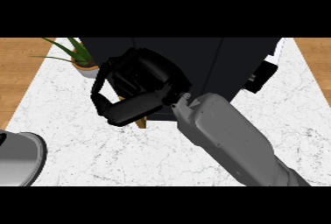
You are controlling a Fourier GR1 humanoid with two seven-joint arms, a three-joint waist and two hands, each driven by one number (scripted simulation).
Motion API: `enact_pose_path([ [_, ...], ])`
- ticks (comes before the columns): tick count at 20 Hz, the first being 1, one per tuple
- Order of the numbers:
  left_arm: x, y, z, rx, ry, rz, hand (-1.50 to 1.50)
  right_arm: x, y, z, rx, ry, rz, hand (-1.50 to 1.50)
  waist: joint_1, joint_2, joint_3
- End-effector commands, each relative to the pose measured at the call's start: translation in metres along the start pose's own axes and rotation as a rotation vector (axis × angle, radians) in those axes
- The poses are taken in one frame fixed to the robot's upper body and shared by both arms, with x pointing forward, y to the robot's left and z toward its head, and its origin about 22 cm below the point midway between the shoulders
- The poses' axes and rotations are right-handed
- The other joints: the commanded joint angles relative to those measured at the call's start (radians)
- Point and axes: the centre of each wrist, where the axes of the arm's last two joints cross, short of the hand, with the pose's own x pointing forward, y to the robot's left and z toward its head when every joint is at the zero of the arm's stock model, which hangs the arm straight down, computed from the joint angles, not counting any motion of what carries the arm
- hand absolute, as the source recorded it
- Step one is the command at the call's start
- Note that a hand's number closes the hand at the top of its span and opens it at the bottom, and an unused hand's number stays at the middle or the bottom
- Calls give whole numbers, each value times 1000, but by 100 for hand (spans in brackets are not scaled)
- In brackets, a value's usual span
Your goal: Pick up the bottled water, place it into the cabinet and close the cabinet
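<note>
White veined marble counter (129,153); matt dark cabinet (213,61)

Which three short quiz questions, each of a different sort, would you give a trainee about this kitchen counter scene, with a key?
1. True or false: the green potted plant stands to the right of the tall dark cabinet.
2. Where does the black right hand show? A) over the wooden floor; B) in front of the dark cabinet; C) at the near edge of the white marble counter.
3. Is the bottled water visible anywhere?

Key: 1 false, it stands to the left; 2 B; 3 no.
</note>
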Motion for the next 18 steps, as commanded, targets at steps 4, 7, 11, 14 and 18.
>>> enact_pose_path([
  [4, -3, 6, 4, 7, 9, -20, -150, 7, -48, -3, -218, -39, 96, 150, 2, 2, 0],
  [7, 3, 0, -12, -2, 13, -5, -150, 3, -77, 10, -275, -43, 139, 150, -6, 8, 1],
  [11, 1, 0, -9, -19, 3, 11, -150, 13, -70, -1, -334, -68, 129, 150, 3, 5, 0],
  [14, -1, -3, -6, -34, 22, 19, -150, 14, -81, 3, -344, -77, 170, -150, 8, 8, 0],
  [18, -2, -15, -14, -39, 3, 11, -150, 12, -87, 8, -357, -89, 186, -150, -3, 9, 1],
])
